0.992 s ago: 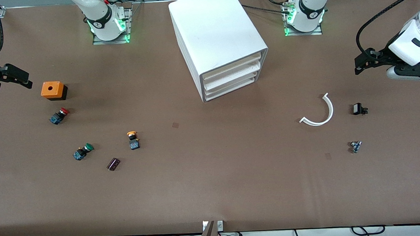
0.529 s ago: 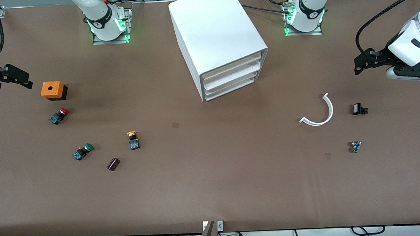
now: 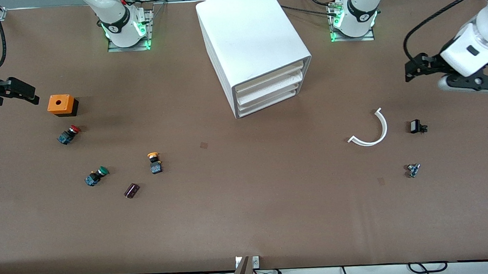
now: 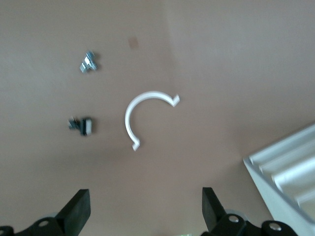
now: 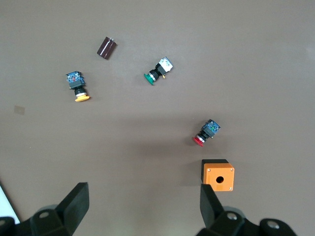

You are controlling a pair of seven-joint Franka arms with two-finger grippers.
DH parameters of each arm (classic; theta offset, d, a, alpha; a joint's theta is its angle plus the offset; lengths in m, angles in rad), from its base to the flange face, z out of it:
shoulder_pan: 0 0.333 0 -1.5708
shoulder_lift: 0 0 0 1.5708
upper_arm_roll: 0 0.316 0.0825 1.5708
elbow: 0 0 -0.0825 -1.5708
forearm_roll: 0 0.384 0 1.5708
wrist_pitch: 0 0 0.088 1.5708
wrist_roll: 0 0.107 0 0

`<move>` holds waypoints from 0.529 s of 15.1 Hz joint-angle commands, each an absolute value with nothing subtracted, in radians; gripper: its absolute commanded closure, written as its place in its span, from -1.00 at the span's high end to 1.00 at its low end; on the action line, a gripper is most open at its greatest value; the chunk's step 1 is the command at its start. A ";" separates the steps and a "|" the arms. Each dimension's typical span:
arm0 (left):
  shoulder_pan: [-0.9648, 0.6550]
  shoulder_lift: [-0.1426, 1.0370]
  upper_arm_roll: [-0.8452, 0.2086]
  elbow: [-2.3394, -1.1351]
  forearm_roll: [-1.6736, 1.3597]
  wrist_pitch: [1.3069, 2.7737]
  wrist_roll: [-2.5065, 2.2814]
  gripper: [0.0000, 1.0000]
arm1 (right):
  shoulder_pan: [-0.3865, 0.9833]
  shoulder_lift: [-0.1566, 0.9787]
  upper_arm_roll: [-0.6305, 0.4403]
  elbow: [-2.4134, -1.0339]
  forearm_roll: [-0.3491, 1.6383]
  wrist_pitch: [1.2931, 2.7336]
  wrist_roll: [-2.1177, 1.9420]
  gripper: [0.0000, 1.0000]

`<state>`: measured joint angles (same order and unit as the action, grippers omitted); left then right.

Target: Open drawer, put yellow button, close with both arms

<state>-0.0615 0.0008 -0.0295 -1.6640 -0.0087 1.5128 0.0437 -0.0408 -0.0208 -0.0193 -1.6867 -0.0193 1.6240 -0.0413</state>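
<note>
With the drawer (image 3: 268, 81) shut in the cabinet (image 3: 250, 39), the yellow button (image 3: 154, 161) lies on the desk (image 3: 248, 204) toward the right arm's end, while both empty end effectors, left (image 4: 145, 214) and right (image 5: 142, 209), hang spread open, partly cut off at the frame edges.

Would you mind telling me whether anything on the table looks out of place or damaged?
Nothing looks damaged or spilled. The cabinet sits askew to the table edges, all trays shut. The yellow button, red button and green button lie on their sides. The left gripper and right gripper are open, holding nothing.
</note>
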 commanded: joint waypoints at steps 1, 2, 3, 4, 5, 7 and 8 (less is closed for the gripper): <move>-0.092 0.037 -0.029 -1.632 -0.028 1.387 0.044 1.00 | -0.045 -0.026 -0.012 -1.693 -0.028 1.624 -0.054 1.00; -0.106 0.038 -0.031 -1.632 -0.032 1.367 0.049 1.00 | -0.041 -0.017 -0.008 -1.694 -0.026 1.624 -0.052 1.00; -0.118 0.044 -0.031 -1.632 -0.041 1.350 0.054 1.00 | -0.037 -0.006 -0.003 -1.694 -0.025 1.624 -0.049 1.00; -0.130 0.054 -0.032 -1.634 -0.055 1.336 0.058 1.00 | -0.025 0.008 -0.003 -1.694 -0.022 1.631 -0.041 1.00; -0.135 0.069 -0.032 -1.635 -0.102 1.324 0.061 1.00 | 0.003 0.027 -0.003 -1.690 -0.020 1.635 -0.040 1.00; -0.133 0.115 -0.032 -1.638 -0.248 1.322 0.106 1.00 | 0.038 0.064 -0.003 -1.689 -0.018 1.655 -0.040 1.00; -0.130 0.136 -0.032 -1.646 -0.312 1.324 0.120 1.00 | 0.058 0.092 -0.003 -1.689 -0.014 1.670 -0.038 1.00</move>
<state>-0.1346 0.0777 -0.0368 -1.6653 -0.2039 1.3451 0.0683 0.0223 0.0481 -0.0035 -1.6906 -0.0177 1.6438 -0.0411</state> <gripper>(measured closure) 0.000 0.000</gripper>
